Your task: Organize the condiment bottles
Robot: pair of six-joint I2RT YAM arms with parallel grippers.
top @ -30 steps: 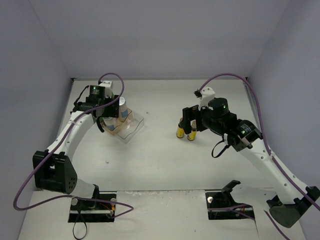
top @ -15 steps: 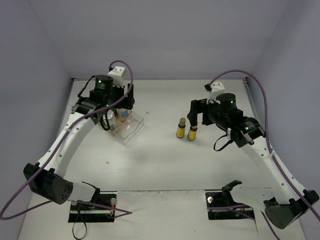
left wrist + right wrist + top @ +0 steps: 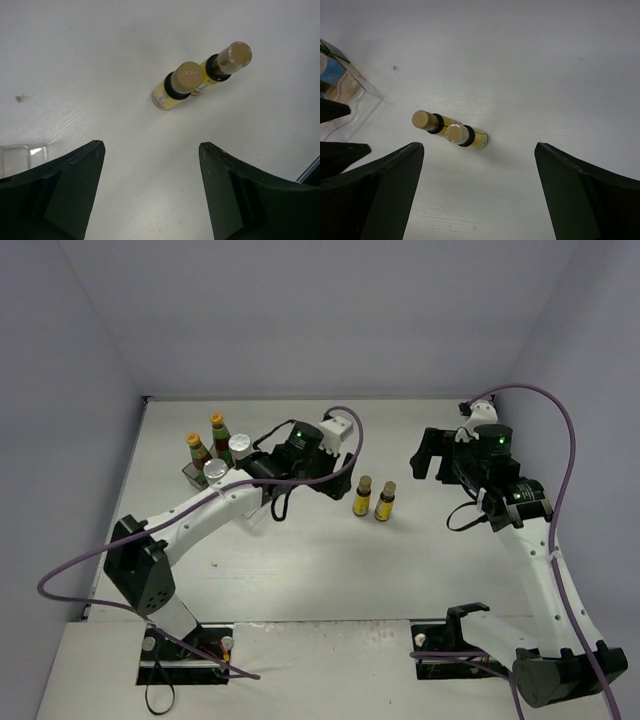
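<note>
Four bottles (image 3: 240, 443) are seen in the rack (image 3: 188, 476). Two yellow-labelled bottles (image 3: 363, 498) stand side by side on the table, apparently next. The left gripper (image 3: 151, 150) is held wide open and empty before them, and must be lowered around one. The right gripper (image 3: 479, 150) is likewise open, nothing held.

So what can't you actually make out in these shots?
- Rack: cut off by the frame edge in both wrist views; in the top view the left arm covers its front.
- Yellow bottles: label print too small to read in any view.
- Jars: contents hidden under their silver lids in the top view.
</note>
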